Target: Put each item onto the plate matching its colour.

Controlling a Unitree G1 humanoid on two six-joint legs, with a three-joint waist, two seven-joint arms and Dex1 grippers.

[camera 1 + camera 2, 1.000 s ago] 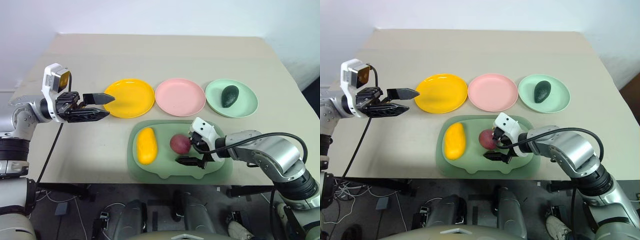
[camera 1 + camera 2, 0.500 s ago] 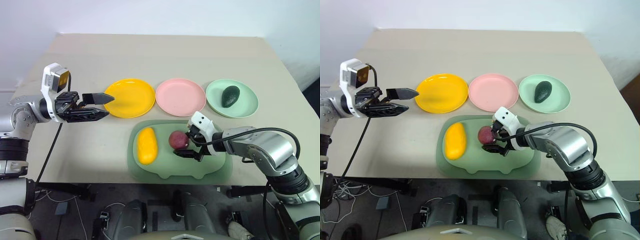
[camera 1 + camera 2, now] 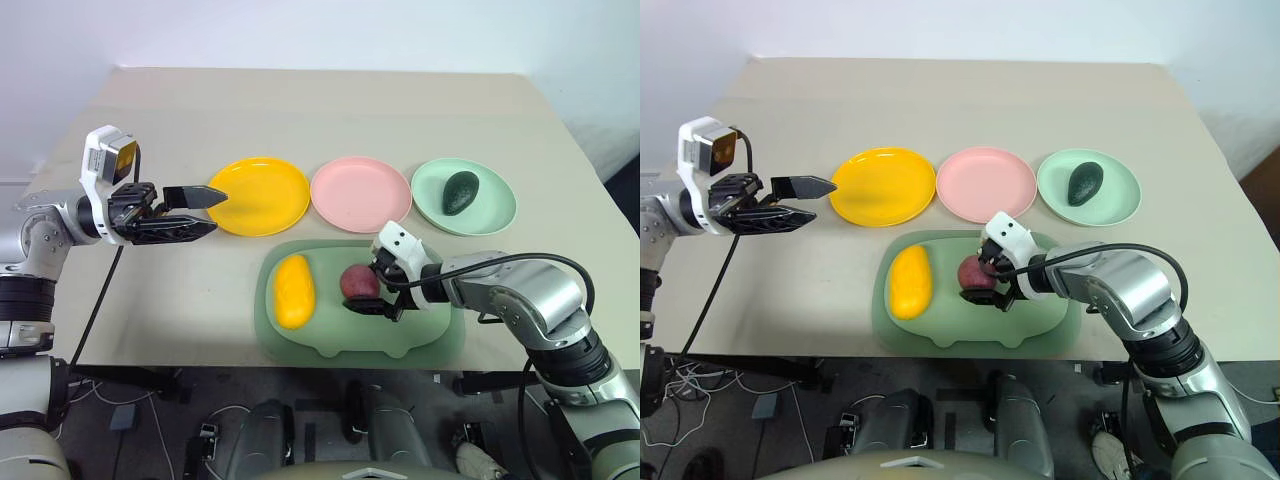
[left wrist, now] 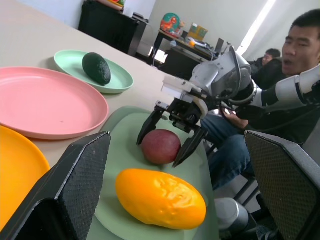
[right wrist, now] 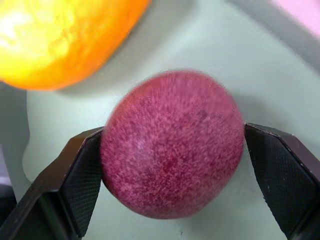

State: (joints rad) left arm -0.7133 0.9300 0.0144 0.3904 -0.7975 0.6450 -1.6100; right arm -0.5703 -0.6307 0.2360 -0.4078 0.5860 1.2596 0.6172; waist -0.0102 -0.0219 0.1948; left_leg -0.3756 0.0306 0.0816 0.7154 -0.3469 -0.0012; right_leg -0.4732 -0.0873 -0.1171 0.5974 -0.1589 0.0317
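The round dark red-purple fruit (image 3: pixel 356 283) rests on the green pig-shaped board (image 3: pixel 432 335). My right gripper (image 3: pixel 368 288) is open around it, with one black finger (image 5: pixel 82 180) on each side, close against its skin. The yellow oblong fruit (image 3: pixel 293 291) lies to the left on the same board. Behind the board stand the yellow plate (image 3: pixel 262 195) and the pink plate (image 3: pixel 361 194), both bare. The light green plate (image 3: pixel 497 212) holds the dark green avocado (image 3: pixel 461 191). My left gripper (image 3: pixel 218 212) hovers open beside the yellow plate's left rim, holding nothing.
The beige table (image 3: pixel 320 110) stretches bare behind the plates. The board sits close to the table's front edge. A person (image 4: pixel 300 45) sits past the table's right side, seen in the left wrist view.
My right gripper has edged in toward the red-purple fruit, so its fingers now sit on both sides of it. The fruit has shifted slightly toward the back, and the left gripper has not moved.
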